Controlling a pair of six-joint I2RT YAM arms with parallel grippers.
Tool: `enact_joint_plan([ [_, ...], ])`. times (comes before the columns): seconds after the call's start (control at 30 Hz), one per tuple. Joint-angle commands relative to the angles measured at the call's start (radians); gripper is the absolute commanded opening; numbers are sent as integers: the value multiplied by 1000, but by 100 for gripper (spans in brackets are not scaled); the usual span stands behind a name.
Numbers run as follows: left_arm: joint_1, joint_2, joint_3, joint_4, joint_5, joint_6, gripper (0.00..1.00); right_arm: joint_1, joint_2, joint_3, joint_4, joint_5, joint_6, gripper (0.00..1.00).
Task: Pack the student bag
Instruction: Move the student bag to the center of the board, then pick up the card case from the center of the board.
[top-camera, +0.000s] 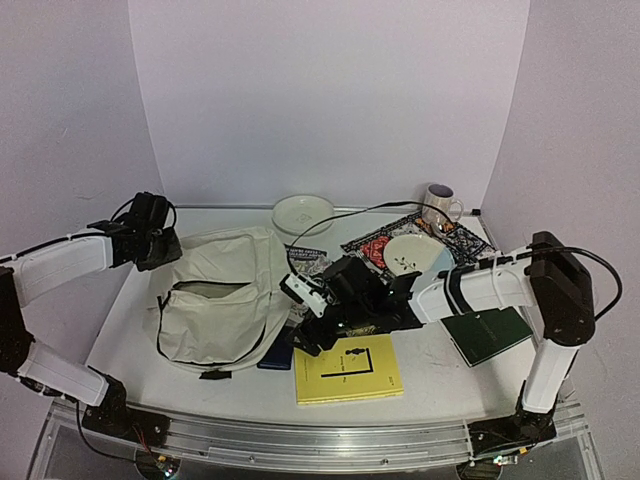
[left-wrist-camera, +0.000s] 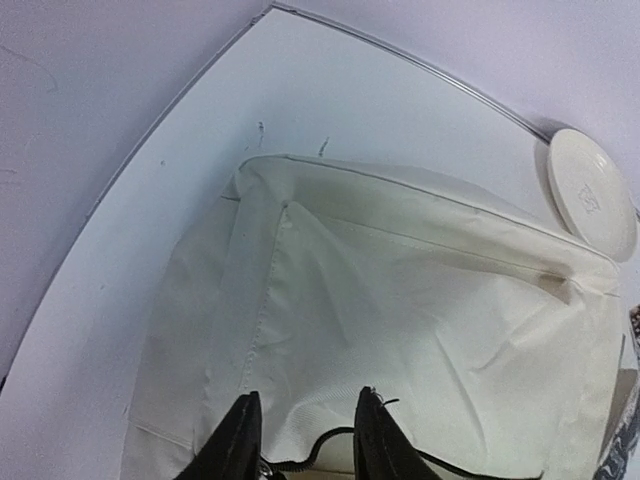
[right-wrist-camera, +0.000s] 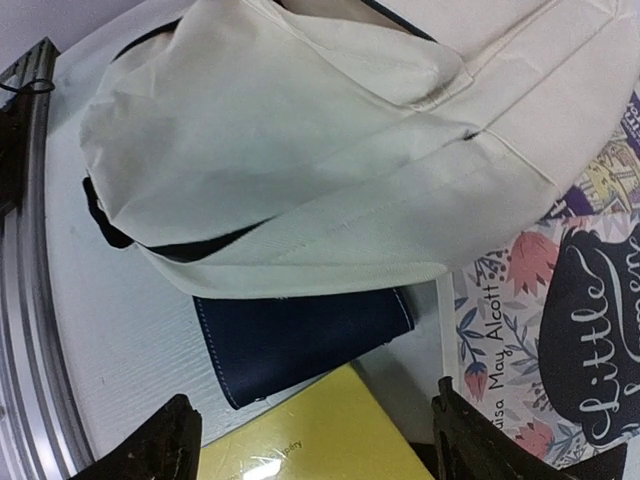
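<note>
The cream student bag (top-camera: 222, 298) lies at the left middle of the table, its main pocket gaping; it fills the left wrist view (left-wrist-camera: 400, 280) and the top of the right wrist view (right-wrist-camera: 300, 130). My left gripper (top-camera: 153, 238) is at the bag's far left corner. Its fingers (left-wrist-camera: 240, 440) stand apart over the fabric (left-wrist-camera: 305, 435), with a black zipper cord between them. My right gripper (top-camera: 312, 330) is open (right-wrist-camera: 315, 445) and empty. It hovers over a yellow book (top-camera: 347, 368) and a navy case (right-wrist-camera: 300, 335) half tucked under the bag's edge.
A flowered "Little Women" book (right-wrist-camera: 560, 330) lies right of the bag. A green notebook (top-camera: 487, 335) lies at the right. A patterned placemat (top-camera: 372, 245) with a plate (top-camera: 415, 252), a mug (top-camera: 440, 205) and a white dish (top-camera: 303, 213) stand at the back.
</note>
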Motion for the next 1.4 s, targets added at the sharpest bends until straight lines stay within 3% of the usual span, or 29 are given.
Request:
enact_joint_plan([
  [0.0, -17, -62, -4, 6, 147, 12, 42, -2, -5, 7, -40, 108, 62, 82],
  [0.23, -283, -40, 20, -51, 220, -97, 61, -3, -69, -41, -47, 269, 101, 89],
  [0.57, -653, 68, 65, -55, 210, -269, 70, -23, -151, -140, -52, 477, 192, 98],
  [0.8, -808, 182, 101, -58, 219, -330, 74, -60, -218, -201, -55, 548, 240, 98],
  [1.17, -839, 347, 116, -59, 233, -288, 83, -82, -247, -237, -55, 572, 256, 98],
  [1.37, -781, 414, 104, -66, 208, -258, 87, -82, -253, -246, -55, 581, 265, 98],
])
